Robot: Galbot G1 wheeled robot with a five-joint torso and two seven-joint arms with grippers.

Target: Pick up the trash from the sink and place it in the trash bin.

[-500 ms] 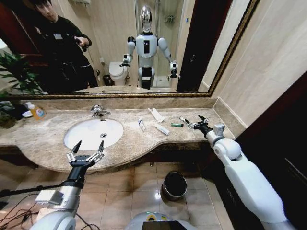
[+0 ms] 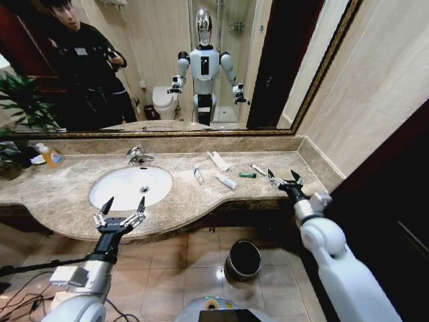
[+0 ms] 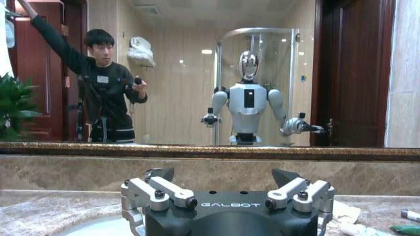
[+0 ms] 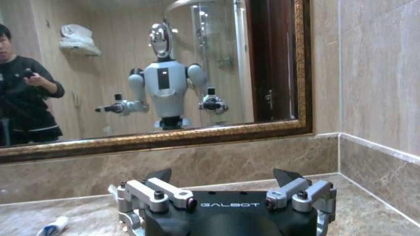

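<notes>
Lying beside right gripper (image 2: 284, 177), trash (image 2: 247, 174)

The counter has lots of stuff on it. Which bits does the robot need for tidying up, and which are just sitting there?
For the job:
green tube
white tube
flat packet
small packet
bin on the floor
right gripper, open, beside the scraps
left gripper, open, at the sink

Just lying about:
soap bottle
tap
plant
mirror
</notes>
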